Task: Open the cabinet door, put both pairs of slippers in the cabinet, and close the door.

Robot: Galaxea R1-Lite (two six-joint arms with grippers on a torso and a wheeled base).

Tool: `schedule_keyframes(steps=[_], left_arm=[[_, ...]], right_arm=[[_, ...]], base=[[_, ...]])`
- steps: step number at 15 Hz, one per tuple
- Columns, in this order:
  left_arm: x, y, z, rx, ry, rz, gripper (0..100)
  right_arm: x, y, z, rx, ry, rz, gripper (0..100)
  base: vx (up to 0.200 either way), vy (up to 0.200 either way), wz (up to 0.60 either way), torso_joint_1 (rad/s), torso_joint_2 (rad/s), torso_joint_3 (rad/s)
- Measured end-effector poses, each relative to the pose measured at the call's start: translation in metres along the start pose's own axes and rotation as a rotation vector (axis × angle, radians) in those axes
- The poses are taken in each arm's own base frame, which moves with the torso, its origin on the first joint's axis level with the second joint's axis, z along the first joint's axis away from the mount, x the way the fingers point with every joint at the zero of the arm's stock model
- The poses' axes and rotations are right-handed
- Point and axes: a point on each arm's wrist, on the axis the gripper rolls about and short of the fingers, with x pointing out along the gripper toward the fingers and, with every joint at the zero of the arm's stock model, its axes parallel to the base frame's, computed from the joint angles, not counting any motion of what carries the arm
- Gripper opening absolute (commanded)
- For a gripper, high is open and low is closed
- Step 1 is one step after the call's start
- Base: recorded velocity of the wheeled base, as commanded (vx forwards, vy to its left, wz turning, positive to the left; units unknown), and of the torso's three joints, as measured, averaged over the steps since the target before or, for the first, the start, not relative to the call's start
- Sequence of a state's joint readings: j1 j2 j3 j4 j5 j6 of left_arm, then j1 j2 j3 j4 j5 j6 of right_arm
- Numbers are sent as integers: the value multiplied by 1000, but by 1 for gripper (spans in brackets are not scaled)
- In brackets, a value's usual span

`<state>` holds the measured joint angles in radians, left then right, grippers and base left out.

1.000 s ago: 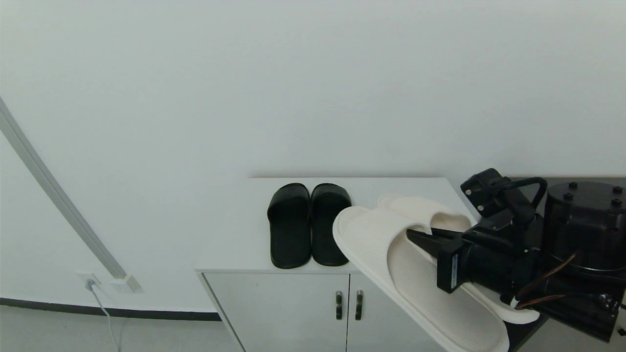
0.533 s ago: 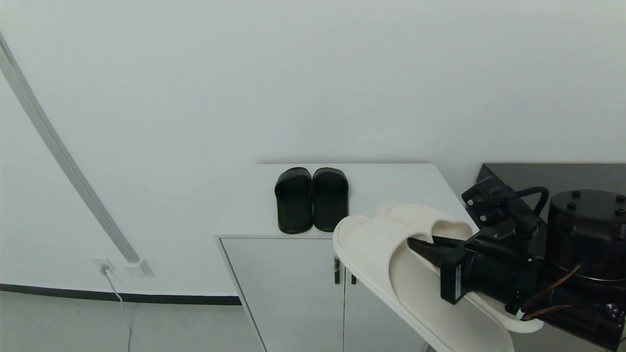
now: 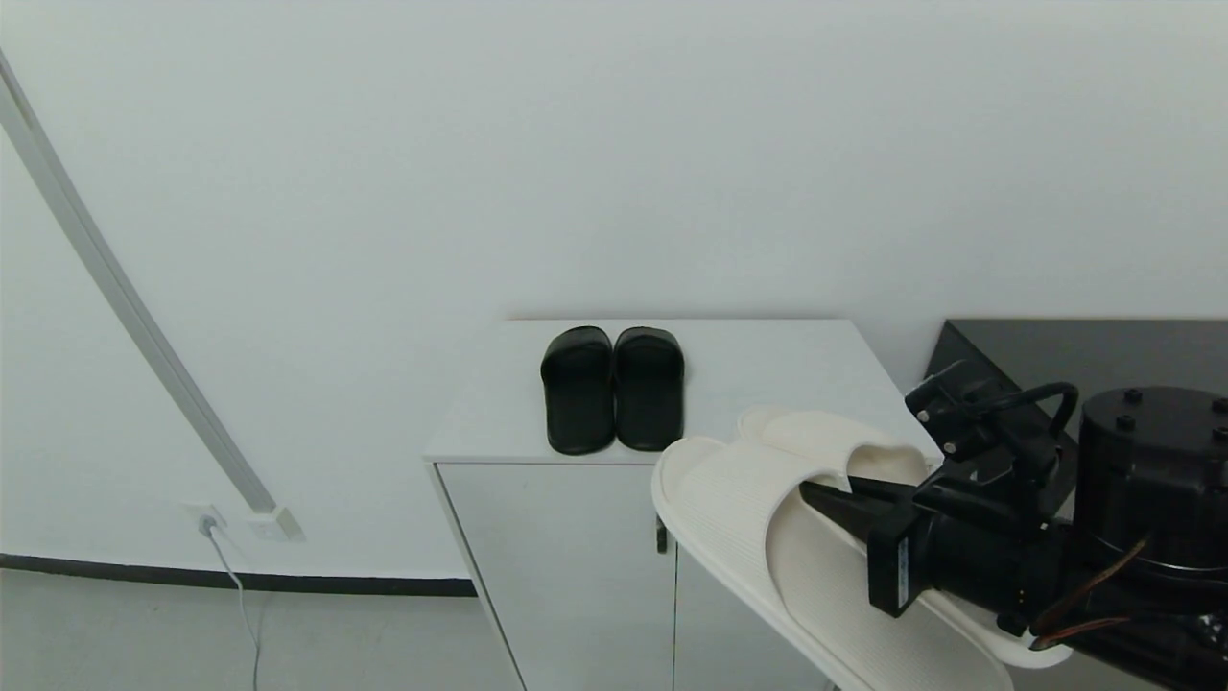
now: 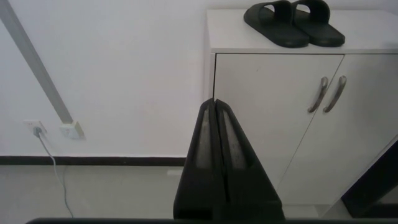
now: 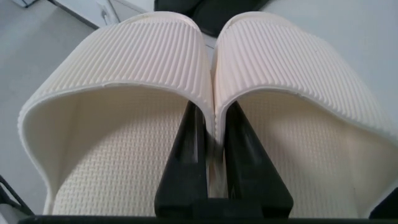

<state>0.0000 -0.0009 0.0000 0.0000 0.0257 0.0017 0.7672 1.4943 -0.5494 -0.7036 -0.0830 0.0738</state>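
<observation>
The right arm comes in from the right side of the cabinet (image 3: pixel 566 557), its wrist roughly level and pointing left across the cabinet front. The right gripper (image 3: pixel 811 489) is clamped on the white slippers (image 3: pixel 748 489). In the right wrist view one finger sits inside each slipper, and the two pinch the inner walls of the straps together. The pair hangs in the air, tilted, with its toes raised toward the cabinet's front right corner and its heels lower and farther out from the cabinet.

The left gripper (image 4: pixel 215 109) is held back from the cabinet, facing the left edge of the left door. Its fingers are pressed flat together with nothing between them.

The black slippers (image 3: pixel 614 389) lie side by side on the cabinet top, near its front edge and left of the middle, soles down. Both doors are shut, and their handles (image 4: pixel 328 93) meet at the centre seam. From the head view the white pair covers much of the right door and all but one handle.

To the right of the cabinet stands a black table (image 3: pixel 1084 345). On the wall to the cabinet's left a grey strip (image 3: pixel 115 288) slants down to a socket (image 3: pixel 204 523), with a cable (image 3: pixel 240 605) hanging from it toward the floor.
</observation>
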Motion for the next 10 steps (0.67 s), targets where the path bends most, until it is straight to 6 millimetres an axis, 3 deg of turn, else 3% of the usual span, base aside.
schedule_keyframes(steps=[5, 10], left_arm=[[0, 0, 0, 0, 0, 0, 0], [0, 0, 0, 0, 0, -1, 0]], right_arm=[[-8, 5, -2, -9, 1, 34, 0], [-11, 9, -8, -42, 18, 56, 0]], base=[[0, 0, 0, 0, 0, 0], [0, 0, 0, -142, 338, 191]])
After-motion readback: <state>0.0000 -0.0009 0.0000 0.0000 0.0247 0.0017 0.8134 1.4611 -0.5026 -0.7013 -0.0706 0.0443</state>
